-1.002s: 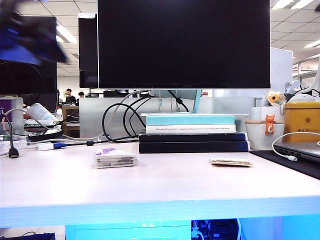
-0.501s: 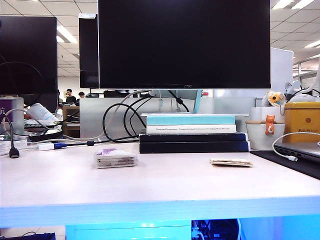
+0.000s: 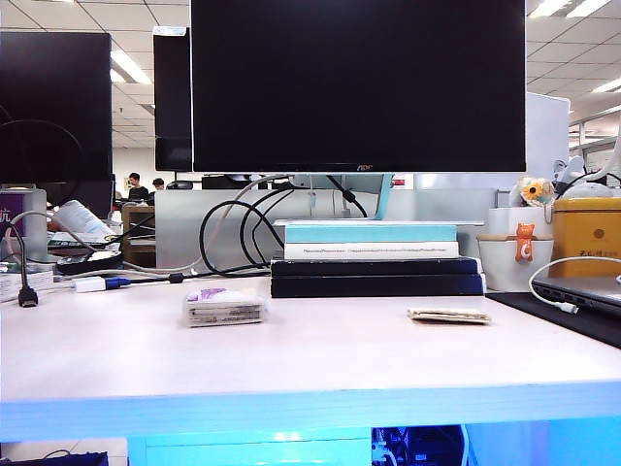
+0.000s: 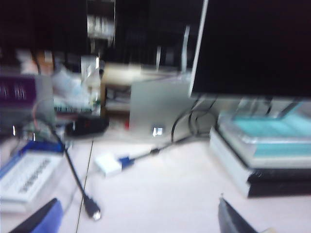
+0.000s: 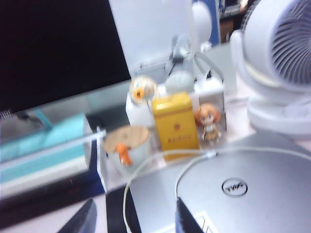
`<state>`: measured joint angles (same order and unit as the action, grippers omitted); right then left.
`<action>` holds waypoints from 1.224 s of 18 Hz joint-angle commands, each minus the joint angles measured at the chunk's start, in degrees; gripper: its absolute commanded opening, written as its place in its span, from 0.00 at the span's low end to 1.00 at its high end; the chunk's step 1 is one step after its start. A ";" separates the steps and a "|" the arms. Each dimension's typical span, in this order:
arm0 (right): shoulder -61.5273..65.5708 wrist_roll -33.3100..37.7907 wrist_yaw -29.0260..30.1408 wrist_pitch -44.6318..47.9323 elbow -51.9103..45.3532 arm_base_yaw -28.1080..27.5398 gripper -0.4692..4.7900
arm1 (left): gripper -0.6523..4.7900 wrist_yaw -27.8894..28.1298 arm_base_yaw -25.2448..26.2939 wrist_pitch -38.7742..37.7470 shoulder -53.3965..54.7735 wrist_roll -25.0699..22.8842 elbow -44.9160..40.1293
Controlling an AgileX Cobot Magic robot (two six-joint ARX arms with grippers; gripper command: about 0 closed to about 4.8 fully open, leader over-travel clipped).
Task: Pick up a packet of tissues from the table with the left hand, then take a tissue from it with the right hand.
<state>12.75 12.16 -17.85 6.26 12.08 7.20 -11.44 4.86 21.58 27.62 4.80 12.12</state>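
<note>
Left hand [image 4: 138, 221]: fingers wide apart, empty, above the table [image 3: 320, 354] near a cable plug [image 4: 109, 164]. Right hand [image 5: 133, 217]: fingers parted, empty, over a laptop [image 5: 228, 187]. Packet of tissues [image 3: 224, 306] lies on the table left of centre; tissue [image 3: 447, 315] lies well apart to its right.

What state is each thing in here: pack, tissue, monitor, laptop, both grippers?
Pack: flat on the table, untouched.
Tissue: loose on the table, right of the pack.
Monitor: screen dark.
Laptop: lid closed, white cable across it.
Left gripper: open, empty, above the table's left end.
Right gripper: fingers apart, empty, over the laptop.
</note>
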 commanded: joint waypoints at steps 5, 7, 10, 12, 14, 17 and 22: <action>-12.72 -2.16 0.00 -6.01 -7.87 0.02 0.48 | 0.73 5.01 0.02 -13.09 -25.77 5.03 -9.25; -12.72 -2.16 0.02 -5.92 -9.94 0.07 0.48 | 0.73 5.11 0.04 -17.07 -27.50 4.68 -9.92; -12.72 -1.64 -0.52 -10.56 -12.09 0.44 0.48 | 0.73 5.49 0.00 -22.86 -27.54 1.16 -9.99; -12.72 -1.62 -0.44 -12.41 -12.09 0.46 0.46 | 0.27 5.66 -0.04 -24.04 -27.54 -2.62 -10.21; -12.72 -1.53 -0.44 -12.63 -12.09 0.46 0.10 | 0.11 7.72 -0.04 -24.74 -27.54 -5.53 -10.21; -12.72 -2.43 0.00 -12.63 -12.09 0.46 0.08 | 0.11 7.21 -0.02 -25.64 -27.54 -8.83 -10.71; -12.72 -3.19 6.23 -11.98 -12.09 0.46 0.09 | 0.12 3.69 -0.02 -29.68 -27.54 -11.67 -11.69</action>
<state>0.08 9.15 -13.63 -6.94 0.60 7.64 -6.98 4.82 -7.97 0.27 -5.93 0.38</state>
